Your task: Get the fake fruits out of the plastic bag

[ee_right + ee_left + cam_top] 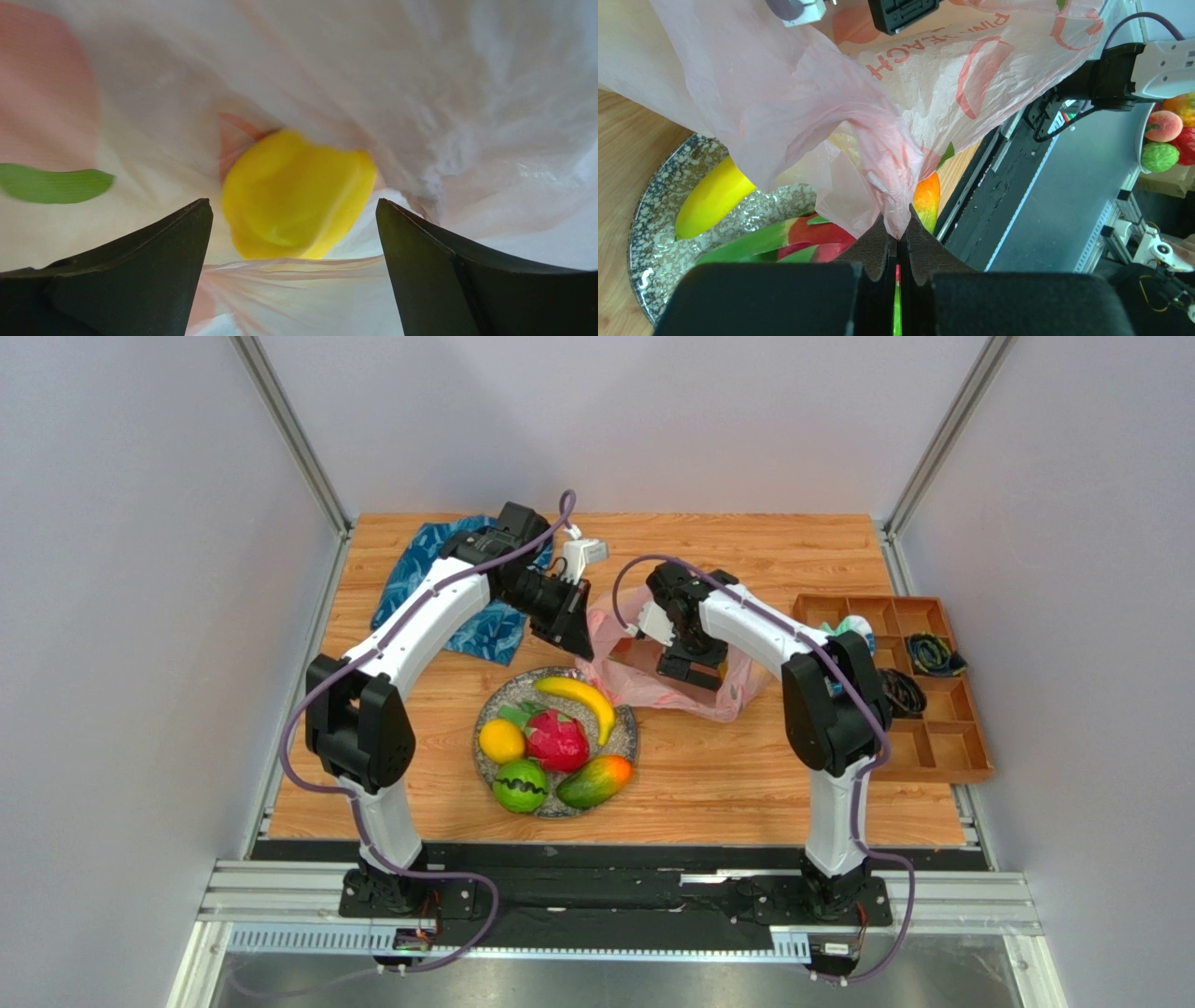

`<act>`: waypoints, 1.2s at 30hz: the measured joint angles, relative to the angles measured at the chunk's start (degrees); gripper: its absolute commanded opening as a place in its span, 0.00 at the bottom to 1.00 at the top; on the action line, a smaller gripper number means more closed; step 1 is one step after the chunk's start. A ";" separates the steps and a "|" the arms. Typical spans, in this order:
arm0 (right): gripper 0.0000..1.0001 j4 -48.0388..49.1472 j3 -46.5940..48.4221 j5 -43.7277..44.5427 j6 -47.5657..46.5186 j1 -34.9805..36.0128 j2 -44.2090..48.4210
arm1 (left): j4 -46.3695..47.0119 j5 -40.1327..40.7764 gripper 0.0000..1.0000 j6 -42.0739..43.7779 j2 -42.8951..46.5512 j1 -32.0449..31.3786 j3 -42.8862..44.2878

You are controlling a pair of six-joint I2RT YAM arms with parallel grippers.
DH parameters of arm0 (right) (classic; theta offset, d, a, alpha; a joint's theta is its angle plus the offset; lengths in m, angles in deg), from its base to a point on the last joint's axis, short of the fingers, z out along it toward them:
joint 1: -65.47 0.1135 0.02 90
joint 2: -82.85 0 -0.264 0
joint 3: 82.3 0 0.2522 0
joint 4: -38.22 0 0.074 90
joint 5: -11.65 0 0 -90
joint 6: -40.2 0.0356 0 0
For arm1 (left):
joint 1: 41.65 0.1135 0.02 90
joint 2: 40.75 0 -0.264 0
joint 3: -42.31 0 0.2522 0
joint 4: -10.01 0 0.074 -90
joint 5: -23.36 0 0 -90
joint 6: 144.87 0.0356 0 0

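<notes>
The only writing that can be read is red printed lettering (917, 59) on the pink plastic bag (773, 105), in the upper middle of the left wrist view. It runs upside down on a slant, and the letters "EACH" can be made out, with the letter before them lost in a crease. Another word stands to its right on the same slanting line and shows something like "RIN", though not surely, and in the top external view the bag's print is too small to read.
</notes>
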 measured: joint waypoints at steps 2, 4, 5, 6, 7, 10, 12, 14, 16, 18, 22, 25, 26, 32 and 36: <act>0.91 -0.52 -0.02 2.56 -0.15 -0.07 -1.05 | 0.00 0.07 0.00 0.22 0.39 0.00 -0.11; 0.88 -0.92 -0.02 4.48 -0.09 -0.28 -2.36 | 0.00 0.11 0.00 0.35 0.66 0.00 -0.11; 0.83 -1.11 0.00 5.20 0.07 -0.46 -3.21 | 0.00 0.15 0.00 0.37 0.74 0.00 -0.11; 0.80 -1.29 0.07 5.79 0.31 -0.70 -4.17 | 0.00 0.20 0.00 0.37 0.74 0.00 -0.11; 0.74 -1.40 0.13 6.19 0.52 -0.83 -5.01 | -0.02 0.26 0.00 0.37 0.74 0.00 -0.11; 0.50 -2.03 1.66 8.83 1.14 -1.38 -6.97 | -0.04 0.42 0.00 0.37 0.74 0.00 -0.11; 0.45 -2.71 3.21 8.68 2.08 -1.84 -7.06 | -0.07 0.42 0.00 0.37 0.74 0.00 -0.11; 0.43 -4.42 5.18 7.87 2.71 -1.99 -7.13 | -0.04 0.39 0.00 0.37 0.74 0.00 -0.11; 0.41 -6.10 7.39 6.43 3.15 -2.16 -7.13 | -0.07 0.42 0.00 0.35 0.74 0.00 -0.09; 0.40 -8.00 10.14 4.07 3.52 -2.19 -6.91 | -0.17 0.42 0.00 0.35 0.74 0.00 0.13; 0.36 -10.80 14.12 -0.17 3.80 -0.81 -4.26 | -0.20 0.39 0.00 0.35 0.50 0.00 1.42; 0.35 -12.55 16.39 -3.37 4.26 0.85 -1.09 | -0.17 0.37 0.00 0.33 -0.07 0.00 2.60; 0.35 -13.07 16.87 -4.22 4.46 1.16 -0.33 | -0.20 0.37 0.00 0.31 -0.22 0.00 2.78; 0.57 -16.31 17.51 -9.38 6.12 1.68 4.09 | 0.13 -0.02 0.00 0.24 -0.52 0.11 3.98; 0.75 -14.29 11.23 -9.53 4.44 1.42 7.30 | 0.00 -0.04 0.00 0.11 -1.07 0.00 3.98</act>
